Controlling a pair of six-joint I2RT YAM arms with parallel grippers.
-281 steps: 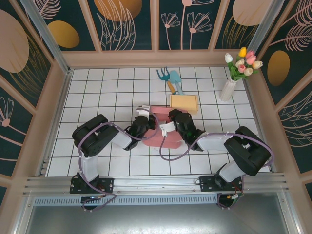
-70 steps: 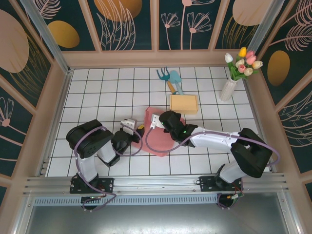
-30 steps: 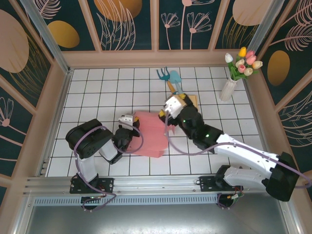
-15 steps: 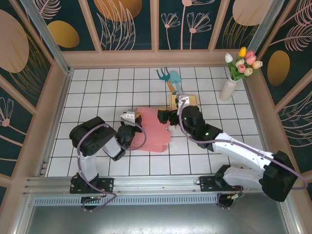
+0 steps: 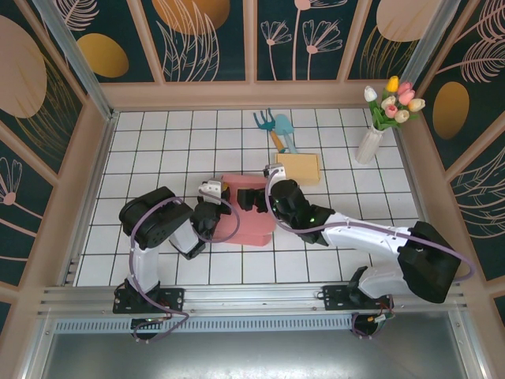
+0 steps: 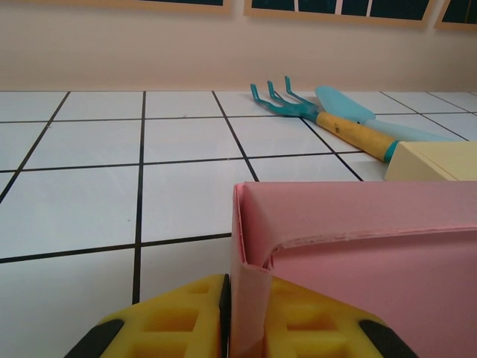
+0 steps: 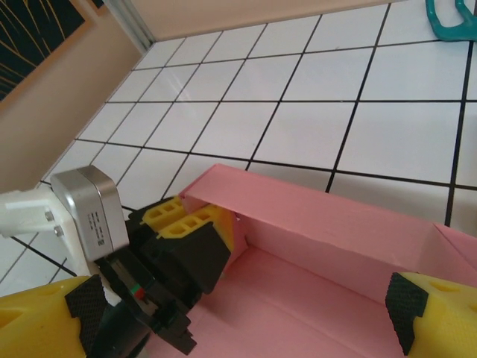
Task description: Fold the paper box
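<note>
My left jaws seem to pinch the left wall of the pink paper box (image 5: 251,229); my right jaws hang spread above it, mid-desk (image 5: 150,150).

The left arm (image 5: 150,215) and right arm (image 5: 426,260) look alike: bulky black joint housings, white links, a purple cable (image 5: 132,237) looping along each. The fingers (image 7: 440,313) are yellow blocks with hollow cells, tipped with black pads. The left wrist carries a silver box (image 7: 89,205) with small print, on a white bracket held by screws.
</note>
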